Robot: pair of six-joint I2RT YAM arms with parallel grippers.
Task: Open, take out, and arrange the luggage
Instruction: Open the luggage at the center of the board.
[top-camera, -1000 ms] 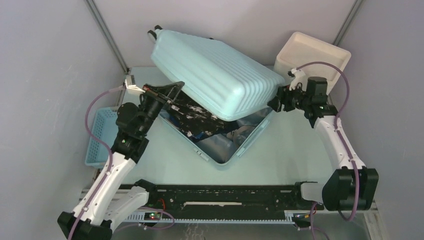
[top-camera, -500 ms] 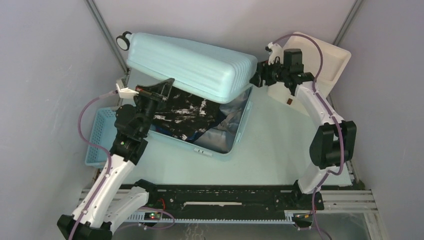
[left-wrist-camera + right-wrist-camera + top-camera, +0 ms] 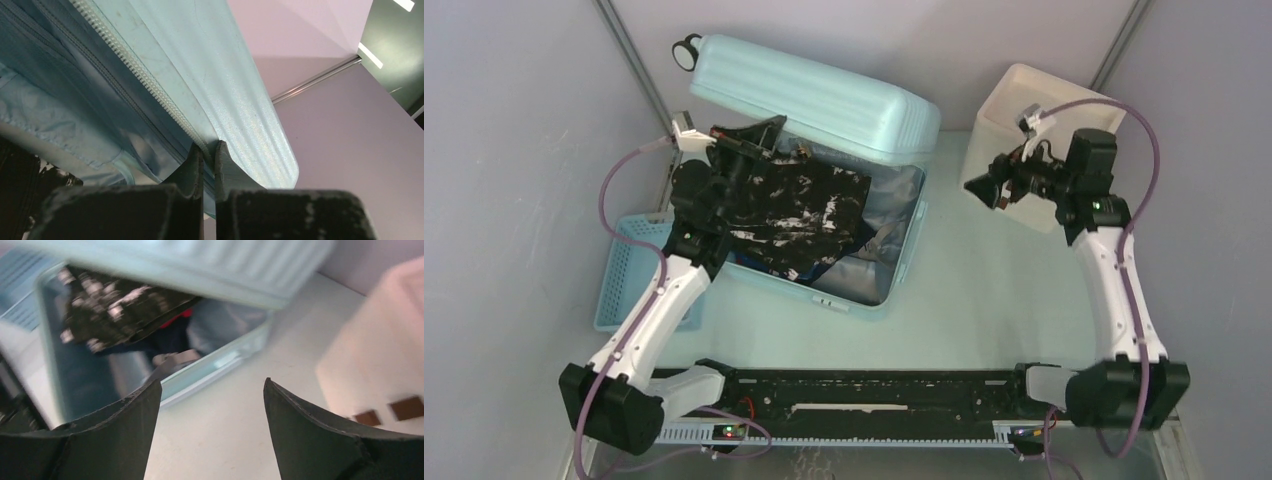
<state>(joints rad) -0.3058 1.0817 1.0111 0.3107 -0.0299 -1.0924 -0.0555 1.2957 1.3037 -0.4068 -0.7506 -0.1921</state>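
While my left pincer [image 3: 206, 150] is clenching the raised lid rim of the pale mint-blue ribbed hard-shell suitcase [image 3: 824, 95] at the surface's far left, my released right pincer [image 3: 990, 190] is hovering apart on its right, leaving the left arm nearer.

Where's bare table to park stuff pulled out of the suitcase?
Bare table right of the luggage, up to the cream box, though the open right claw hangs over its far end. Also the strip between luggage and base rail. Crowded left: blue basket and left arm beside the case.
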